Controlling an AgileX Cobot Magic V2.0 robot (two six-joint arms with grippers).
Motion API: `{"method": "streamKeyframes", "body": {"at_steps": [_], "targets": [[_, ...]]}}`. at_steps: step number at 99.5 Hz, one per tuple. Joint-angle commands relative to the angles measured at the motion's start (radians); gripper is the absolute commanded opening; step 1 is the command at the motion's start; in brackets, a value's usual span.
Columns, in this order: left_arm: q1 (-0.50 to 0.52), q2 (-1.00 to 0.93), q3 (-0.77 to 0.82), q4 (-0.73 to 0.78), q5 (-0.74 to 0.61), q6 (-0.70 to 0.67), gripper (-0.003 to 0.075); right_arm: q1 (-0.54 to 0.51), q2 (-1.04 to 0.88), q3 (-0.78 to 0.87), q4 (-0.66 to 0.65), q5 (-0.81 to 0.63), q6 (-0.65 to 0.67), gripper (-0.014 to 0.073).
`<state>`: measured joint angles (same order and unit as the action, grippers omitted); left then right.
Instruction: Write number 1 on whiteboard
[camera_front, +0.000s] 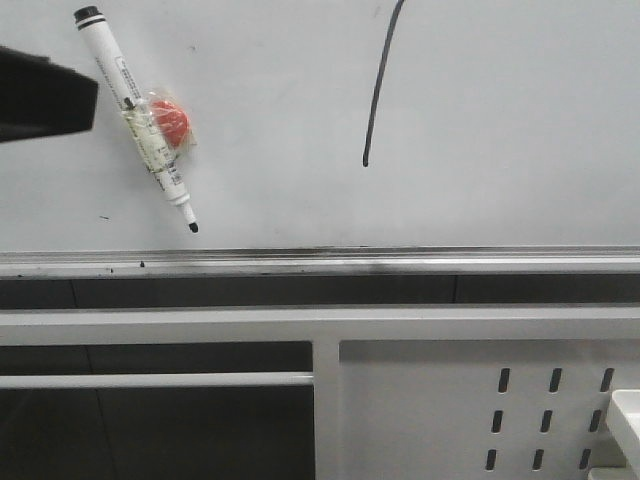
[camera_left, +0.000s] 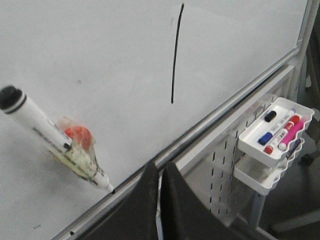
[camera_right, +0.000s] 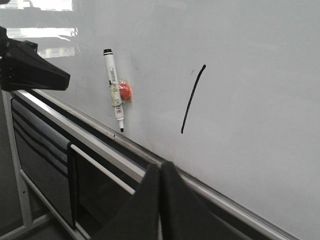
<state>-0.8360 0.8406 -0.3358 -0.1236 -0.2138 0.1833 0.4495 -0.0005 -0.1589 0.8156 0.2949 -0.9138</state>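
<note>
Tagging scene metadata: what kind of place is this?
Likely a lab or office test setup: large glossy whiteboard with a black stroke, a white perforated metal panel, and a white tray of markers.

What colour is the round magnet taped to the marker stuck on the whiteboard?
Red-orange. The magnet shows best in the front view, taped against the marker on the whiteboard.

A thin, slightly curved black number 1 (camera_front: 379, 85) marks the glossy whiteboard (camera_front: 500, 130).

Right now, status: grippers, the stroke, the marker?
Left gripper shut, empty; right gripper shut, empty. Number 1 drawn on whiteboard. Marker stuck to board by red magnet, uncapped, left of stroke. Nothing blocking.
</note>
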Motion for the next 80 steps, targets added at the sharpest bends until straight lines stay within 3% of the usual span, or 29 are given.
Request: {"method": "streamKeyframes", "body": {"at_steps": [1,31,45,64,80], "targets": [[0.002,-0.05,-0.027,0.012,-0.076,-0.01,-0.002,-0.006,0.012,-0.025,0.023,-0.047,-0.001,-0.0069],[0.002,-0.123,-0.027,-0.09,0.026,-0.01,-0.002,-0.006,0.012,-0.025,0.023,-0.047,-0.001,-0.0069],[0.002,-0.115,-0.027,-0.082,-0.059,-0.005,-0.002,-0.006,0.012,-0.025,0.023,-0.047,-0.001,-0.0069],[-0.007,-0.201,-0.027,-0.082,-0.069,0.026,-0.002,-0.006,0.012,-0.025,0.023,-0.044,-0.001,-0.0069],[0.106,-0.416,-0.027,-0.087,0.017,0.024,-0.002,-0.006,0.012,-0.025,0.023,-0.044,-0.001,-0.0069]]}}
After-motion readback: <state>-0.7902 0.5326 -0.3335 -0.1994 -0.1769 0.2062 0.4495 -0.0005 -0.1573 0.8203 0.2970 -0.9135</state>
